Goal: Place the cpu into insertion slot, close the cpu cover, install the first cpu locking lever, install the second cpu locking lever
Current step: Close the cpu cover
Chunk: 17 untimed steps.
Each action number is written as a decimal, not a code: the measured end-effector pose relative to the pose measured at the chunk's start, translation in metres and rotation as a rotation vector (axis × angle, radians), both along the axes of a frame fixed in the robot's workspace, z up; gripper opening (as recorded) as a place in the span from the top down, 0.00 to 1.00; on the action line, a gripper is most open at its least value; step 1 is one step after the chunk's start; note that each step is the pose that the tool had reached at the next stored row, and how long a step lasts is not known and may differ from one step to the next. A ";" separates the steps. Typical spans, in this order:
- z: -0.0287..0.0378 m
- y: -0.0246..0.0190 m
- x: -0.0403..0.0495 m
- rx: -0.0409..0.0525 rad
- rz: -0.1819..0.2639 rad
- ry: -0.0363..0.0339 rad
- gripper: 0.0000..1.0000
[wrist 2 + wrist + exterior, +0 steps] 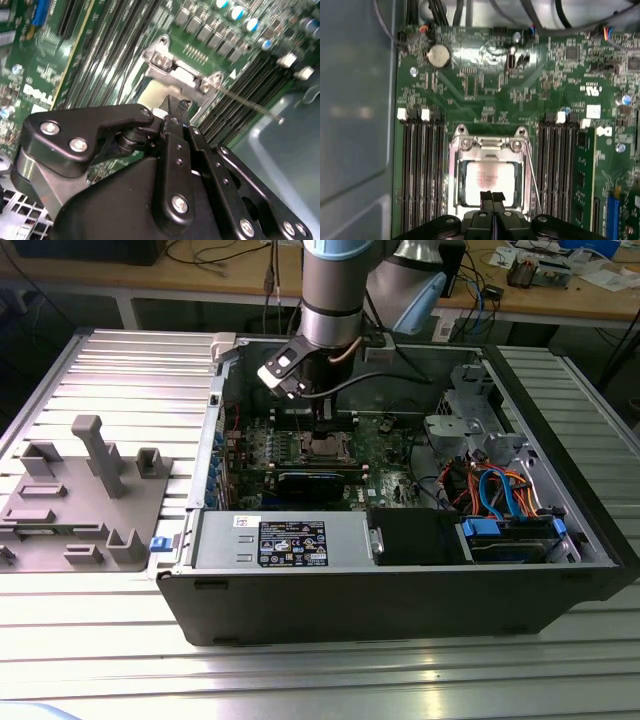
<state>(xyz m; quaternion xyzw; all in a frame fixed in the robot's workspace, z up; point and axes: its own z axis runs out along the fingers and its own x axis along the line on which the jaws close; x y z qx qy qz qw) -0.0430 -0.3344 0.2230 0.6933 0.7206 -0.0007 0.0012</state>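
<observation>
Shut tight, the gripper [492, 196] has its fingertips pinched together with nothing between them, tips down at the edge of the cpu [489, 176]. Touching it or just over it, I can't tell. The cpu sits in the insertion slot [325, 447], with the cpu cover [490, 144] apparently lying flat around it. Just beside the cpu, a thin locking lever [533, 175] stands loose. The danger, I'd say: those closed tips skid off the cover's rim and scrape the cpu, or the unlatched cover springs up.

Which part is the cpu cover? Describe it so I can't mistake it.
On the green motherboard, look between the two banks of long black memory slots. The cpu cover is the shiny square metal frame there, its window showing the cpu.
</observation>
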 end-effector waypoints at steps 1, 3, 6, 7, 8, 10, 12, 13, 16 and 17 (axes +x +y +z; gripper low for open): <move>-0.0006 0.0000 -0.0016 0.0001 0.000 -0.0001 0.89; -0.0027 0.0000 -0.0045 0.0001 0.000 0.0000 0.89; -0.0078 0.0000 -0.0064 0.0000 0.000 0.0003 0.89; -0.0092 0.0000 -0.0065 0.0000 0.000 0.0005 0.89; -0.0104 0.0000 -0.0066 0.0001 0.000 0.0007 0.89; -0.0134 0.0000 -0.0067 0.0006 0.000 0.0009 0.89; -0.0165 0.0000 -0.0067 0.0005 0.000 0.0010 0.89; -0.0171 0.0000 -0.0067 0.0004 0.000 0.0010 0.89; -0.0172 0.0000 -0.0067 0.0003 0.000 0.0011 0.89; -0.0171 0.0000 -0.0067 0.0005 0.000 0.0010 0.89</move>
